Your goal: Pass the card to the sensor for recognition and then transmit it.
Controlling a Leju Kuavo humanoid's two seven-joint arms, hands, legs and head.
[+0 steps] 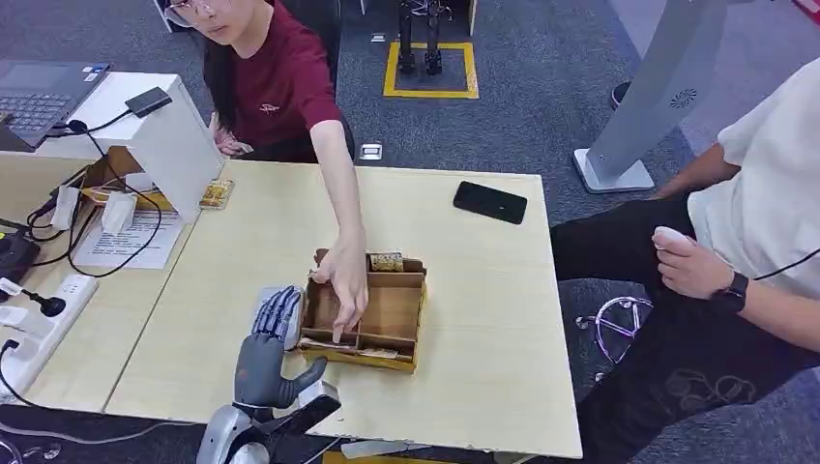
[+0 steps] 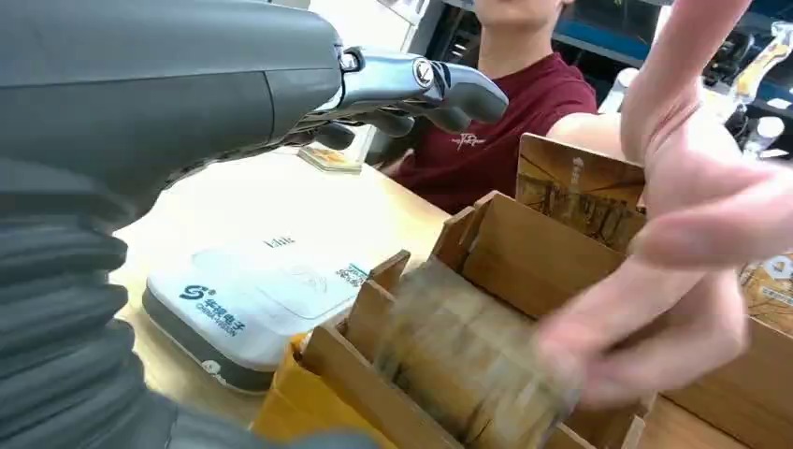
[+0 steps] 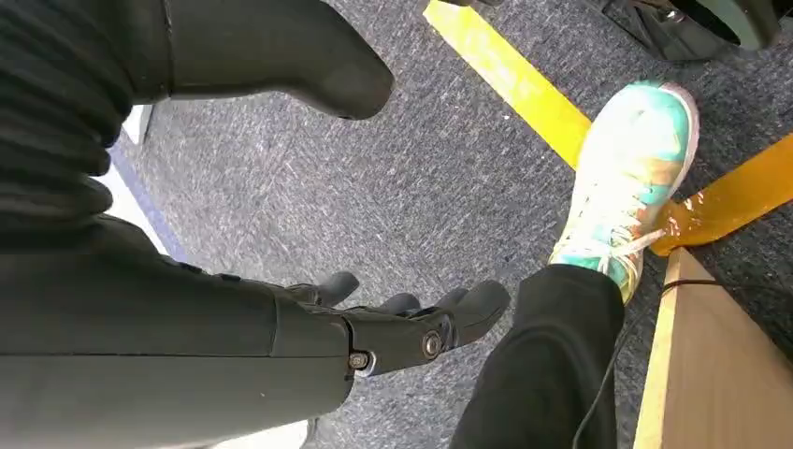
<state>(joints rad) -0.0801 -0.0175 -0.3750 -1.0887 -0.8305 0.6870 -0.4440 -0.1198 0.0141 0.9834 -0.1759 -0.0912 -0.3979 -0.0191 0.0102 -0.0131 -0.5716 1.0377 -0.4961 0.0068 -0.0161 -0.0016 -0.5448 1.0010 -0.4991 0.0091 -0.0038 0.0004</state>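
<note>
Nearest the head camera, the left robot hand (image 1: 274, 338) hovers with fingers spread and holding nothing, above the white sensor (image 2: 262, 299) on the table (image 1: 483, 290), just beside the wooden box (image 1: 366, 311). A person's hand (image 1: 343, 280) reaches into the box, blocking it; the card (image 2: 468, 365) there is blurred. The right robot hand (image 3: 411, 318) hangs released over grey carpet (image 3: 421, 187). A black phone (image 1: 490, 202) lies well apart.

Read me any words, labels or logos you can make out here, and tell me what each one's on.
White card reader: blue logo and Chinese characters, too small to read.
Maroon shirt: small chest logo, unreadable.
Cards in the cardboard box: print blurred.
Paper sheet under the cables: text too small.
</note>
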